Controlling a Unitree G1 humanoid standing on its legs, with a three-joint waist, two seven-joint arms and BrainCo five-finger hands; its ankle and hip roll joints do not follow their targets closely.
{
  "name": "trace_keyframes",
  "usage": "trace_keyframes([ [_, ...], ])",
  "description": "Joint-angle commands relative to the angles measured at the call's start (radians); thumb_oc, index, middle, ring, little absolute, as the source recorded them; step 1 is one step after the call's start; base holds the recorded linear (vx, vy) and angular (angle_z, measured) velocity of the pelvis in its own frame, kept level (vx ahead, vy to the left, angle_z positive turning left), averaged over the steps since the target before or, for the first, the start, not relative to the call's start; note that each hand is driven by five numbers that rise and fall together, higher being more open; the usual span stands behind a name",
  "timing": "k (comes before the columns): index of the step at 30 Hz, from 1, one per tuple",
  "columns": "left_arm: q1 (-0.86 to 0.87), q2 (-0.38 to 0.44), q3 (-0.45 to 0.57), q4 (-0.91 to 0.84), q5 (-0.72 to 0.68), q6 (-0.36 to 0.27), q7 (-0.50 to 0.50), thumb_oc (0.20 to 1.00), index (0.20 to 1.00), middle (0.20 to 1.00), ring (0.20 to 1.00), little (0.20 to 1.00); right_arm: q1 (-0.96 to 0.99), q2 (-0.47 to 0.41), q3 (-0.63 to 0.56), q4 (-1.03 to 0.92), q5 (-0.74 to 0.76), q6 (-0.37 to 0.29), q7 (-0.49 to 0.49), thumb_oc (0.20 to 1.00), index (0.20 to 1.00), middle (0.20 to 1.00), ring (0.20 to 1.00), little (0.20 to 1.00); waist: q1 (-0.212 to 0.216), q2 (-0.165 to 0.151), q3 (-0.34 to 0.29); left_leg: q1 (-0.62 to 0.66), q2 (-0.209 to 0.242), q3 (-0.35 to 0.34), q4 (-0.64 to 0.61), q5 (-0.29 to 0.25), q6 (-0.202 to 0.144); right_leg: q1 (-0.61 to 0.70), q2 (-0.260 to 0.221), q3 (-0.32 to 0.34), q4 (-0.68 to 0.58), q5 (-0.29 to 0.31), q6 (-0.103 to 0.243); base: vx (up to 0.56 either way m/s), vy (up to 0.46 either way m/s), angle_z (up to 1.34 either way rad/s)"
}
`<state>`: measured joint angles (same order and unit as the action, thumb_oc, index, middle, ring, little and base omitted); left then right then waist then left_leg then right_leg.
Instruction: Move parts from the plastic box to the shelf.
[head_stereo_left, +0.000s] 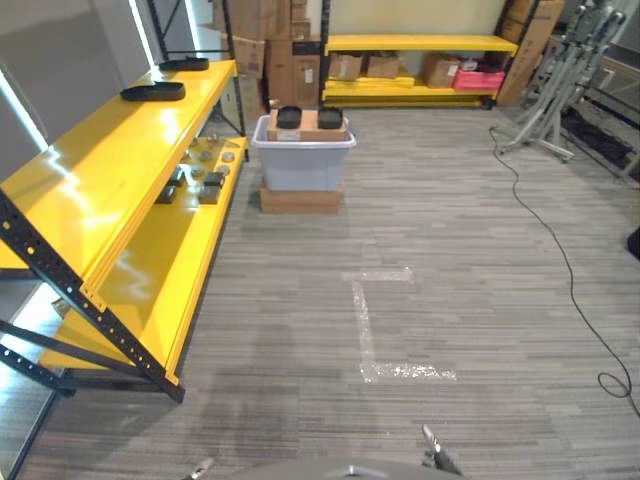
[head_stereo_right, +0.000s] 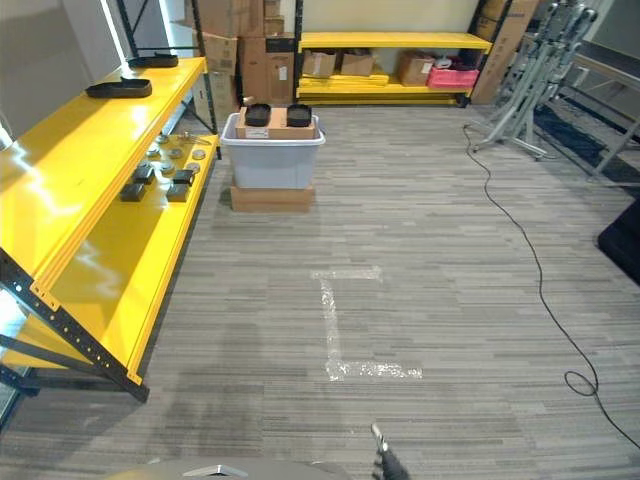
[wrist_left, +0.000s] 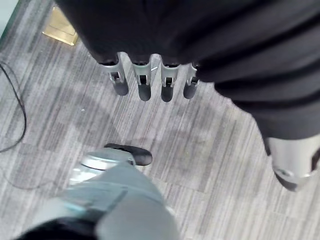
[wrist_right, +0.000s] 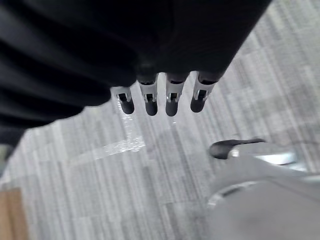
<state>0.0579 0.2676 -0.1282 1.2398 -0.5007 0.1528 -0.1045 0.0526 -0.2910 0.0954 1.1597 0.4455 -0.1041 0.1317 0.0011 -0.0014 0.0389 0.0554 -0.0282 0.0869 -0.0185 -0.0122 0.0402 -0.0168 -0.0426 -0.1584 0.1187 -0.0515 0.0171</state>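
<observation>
both hands hang empty over the striped grey carpet, well short of the work. the left hand (wrist_left: 150, 80) shows in its wrist view with its fingers (wrist_left: 143, 87) straight in a row and the thumb (wrist_left: 127, 152) held apart, nothing between them; the right hand (wrist_right: 160, 97) in its own wrist view is the same, fingers (wrist_right: 171, 102) extended, thumb (wrist_right: 232, 146) clear of them, holding nothing, with a strip of pale floor tape (wrist_right: 120, 146) on the carpet below. from the head views the tape (head_stereo_left: 375, 325) marks an angular outline on the floor in front of the robot. farther ahead, the grey plastic box (head_stereo_left: 302, 160) sits on a flat cardboard base (head_stereo_left: 301, 199), and a cardboard carton (head_stereo_left: 307, 124) in it carries two black round parts (head_stereo_left: 289, 117), side by side. just left of the box runs the yellow shelf (head_stereo_left: 110, 190); two black tray-like parts (head_stereo_left: 153, 91) lie on its top level at the far end, and a cluster of small dark and metallic parts (head_stereo_left: 200, 175) lies on the lower level, near the box. a second yellow rack (head_stereo_left: 420, 60) with cardboard boxes stands against the back wall.
</observation>
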Motion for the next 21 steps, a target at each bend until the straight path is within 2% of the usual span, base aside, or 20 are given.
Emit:
trace_keyframes([
  [1, -0.09, 0.002, 0.004, 0.037, -0.02, -0.009, -0.01, 1.0, 1.0, 1.0, 1.0, 1.0, -0.074, -0.039, 0.006, 0.069, 0.004, 0.013, -0.012, 1.0, 1.0, 1.0, 1.0, 1.0, -0.006, 0.001, 0.085, 0.072, 0.013, 0.074, -0.069, -0.046, -0.022, 0.157, -0.009, -0.049, -0.206, 0.028, 0.061, -0.02, 0.001, 0.09],
  [3, -0.091, -0.002, 0.005, 0.04, -0.026, -0.017, 0.011, 1.0, 1.0, 1.0, 1.0, 1.0, -0.072, -0.038, 0.0, 0.081, -0.003, 0.011, -0.048, 1.0, 1.0, 1.0, 1.0, 1.0, -0.004, 0.0, 0.085, 0.074, 0.013, 0.069, -0.069, -0.047, -0.021, 0.161, -0.009, -0.05, -0.206, 0.026, 0.06, -0.01, 0.0, 0.07],
  [8, -0.094, 0.0, 0.023, 0.053, -0.019, -0.021, 0.059, 1.0, 1.0, 1.0, 1.0, 1.0, -0.065, -0.032, -0.004, 0.097, -0.014, 0.024, -0.023, 1.0, 1.0, 1.0, 1.0, 1.0, -0.006, -0.007, 0.08, 0.081, 0.012, 0.066, -0.069, -0.051, -0.02, 0.168, -0.008, -0.045, -0.206, 0.025, 0.059, 0.0, 0.007, 0.0],
  [11, -0.095, 0.003, 0.03, 0.06, -0.007, -0.033, 0.073, 1.0, 1.0, 1.0, 1.0, 1.0, -0.063, -0.022, 0.008, 0.125, 0.015, 0.182, 0.035, 1.0, 1.0, 1.0, 1.0, 1.0, -0.005, -0.011, 0.077, 0.085, 0.012, 0.066, -0.069, -0.053, -0.021, 0.173, -0.009, -0.045, -0.206, 0.025, 0.059, 0.0, 0.0, 0.0],
  [12, -0.096, 0.003, 0.03, 0.061, -0.007, -0.036, 0.073, 1.0, 1.0, 1.0, 1.0, 1.0, -0.063, -0.021, 0.006, 0.13, 0.022, 0.191, 0.042, 1.0, 1.0, 1.0, 1.0, 1.0, -0.004, -0.012, 0.077, 0.085, 0.012, 0.066, -0.069, -0.053, -0.02, 0.173, -0.009, -0.045, -0.206, 0.024, 0.059, 0.0, 0.0, 0.0],
  [14, -0.101, 0.007, 0.032, 0.059, -0.006, -0.041, 0.072, 1.0, 1.0, 1.0, 1.0, 1.0, -0.066, -0.019, 0.004, 0.148, 0.026, 0.194, 0.089, 1.0, 1.0, 1.0, 1.0, 1.0, 0.001, -0.013, 0.073, 0.088, 0.012, 0.065, -0.069, -0.054, -0.02, 0.177, -0.01, -0.047, -0.206, 0.023, 0.06, 0.0, 0.0, 0.0],
  [16, -0.104, 0.011, 0.029, 0.053, 0.006, -0.034, 0.067, 1.0, 1.0, 1.0, 1.0, 1.0, -0.068, -0.022, 0.017, 0.144, -0.017, 0.179, 0.078, 1.0, 1.0, 1.0, 1.0, 1.0, 0.003, -0.014, 0.073, 0.089, 0.012, 0.067, -0.069, -0.055, -0.019, 0.177, -0.012, -0.049, -0.206, 0.023, 0.061, 0.0, 0.0, 0.0],
  [21, -0.105, 0.007, 0.002, 0.036, 0.023, -0.066, 0.032, 1.0, 1.0, 1.0, 1.0, 1.0, -0.077, -0.029, 0.03, 0.129, -0.02, 0.155, 0.076, 1.0, 1.0, 1.0, 1.0, 1.0, 0.005, -0.016, 0.078, 0.093, 0.008, 0.061, -0.069, -0.06, -0.014, 0.179, -0.014, -0.046, -0.202, 0.022, 0.062, 0.0, 0.014, 0.0],
])
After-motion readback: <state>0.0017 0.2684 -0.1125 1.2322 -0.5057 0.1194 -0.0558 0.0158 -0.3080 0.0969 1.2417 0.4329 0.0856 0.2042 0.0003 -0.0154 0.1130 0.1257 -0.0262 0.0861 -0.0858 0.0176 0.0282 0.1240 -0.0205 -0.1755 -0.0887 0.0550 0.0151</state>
